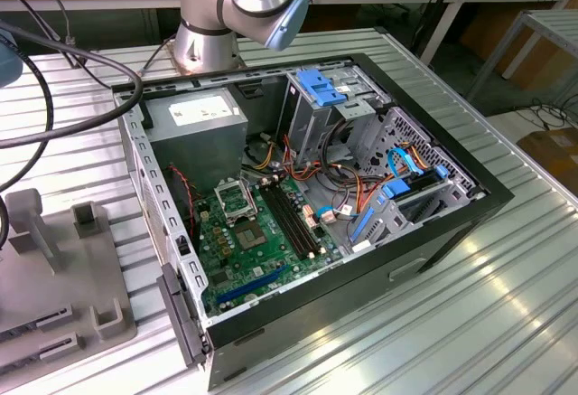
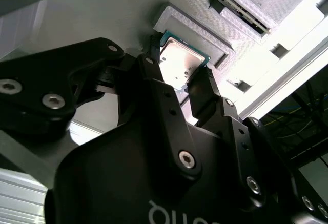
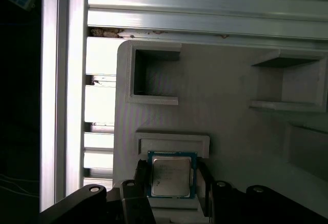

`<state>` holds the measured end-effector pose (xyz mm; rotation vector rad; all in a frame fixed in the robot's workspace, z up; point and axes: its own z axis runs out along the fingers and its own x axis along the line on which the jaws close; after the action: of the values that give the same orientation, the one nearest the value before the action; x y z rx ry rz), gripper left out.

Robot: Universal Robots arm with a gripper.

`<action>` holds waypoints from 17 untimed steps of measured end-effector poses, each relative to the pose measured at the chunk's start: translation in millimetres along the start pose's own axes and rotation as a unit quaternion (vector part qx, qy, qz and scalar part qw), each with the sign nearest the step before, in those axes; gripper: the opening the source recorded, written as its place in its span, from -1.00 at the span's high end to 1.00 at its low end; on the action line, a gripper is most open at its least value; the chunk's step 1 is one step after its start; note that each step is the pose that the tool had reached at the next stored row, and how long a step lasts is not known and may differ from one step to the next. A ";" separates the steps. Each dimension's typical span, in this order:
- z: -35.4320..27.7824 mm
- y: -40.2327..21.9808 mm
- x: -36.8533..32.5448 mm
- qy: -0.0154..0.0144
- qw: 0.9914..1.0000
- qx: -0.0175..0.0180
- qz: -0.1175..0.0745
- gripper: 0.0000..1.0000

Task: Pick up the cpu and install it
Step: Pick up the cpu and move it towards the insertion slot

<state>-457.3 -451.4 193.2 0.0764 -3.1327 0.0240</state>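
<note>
So, early days on this one as far as I can judge. The cpu (image 3: pixel 171 174) hasn't gone anywhere near the machine yet. It's lying flat, silvery face up, in its little raised pocket on the grey printed tray (image 3: pixel 230 106), which sits on the slatted metal counter (image 1: pixel 452 305). In the exterior view the open pc case (image 1: pixel 361 232) is on that same counter, and the metal-framed socket (image 1: pixel 237 202) on the green motherboard (image 1: pixel 230 264) looks empty. So the install part is all left to do, and I'd say the pick-up isn't finished either, since the chip looks seated in the pocket rather than lifted.

As for where it sits relative to the end effector (image 3: pixel 171 183): both wrist views show the cpu right in its mouth, with black hardware close on two opposite edges of the chip. In the second wrist view the end effector (image 2: pixel 179 78) looks lined up square on the cpu (image 2: pixel 182 62), and the pocket's rim peeks out beyond it.

Whether it's actually clamped on the chip or just parked around it, I honestly can't tell. The edges look very close, but I can't make out contact.
</note>
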 end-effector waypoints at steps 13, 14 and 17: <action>-0.1 0.0 0.0 0.000 1.000 0.000 0.000 -0.09; -0.1 0.0 0.0 0.000 1.000 0.000 0.000 -0.09; -0.3 0.0 0.0 0.000 1.000 0.000 0.000 -0.09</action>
<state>-457.3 -451.4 193.4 0.0764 -3.1325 0.0241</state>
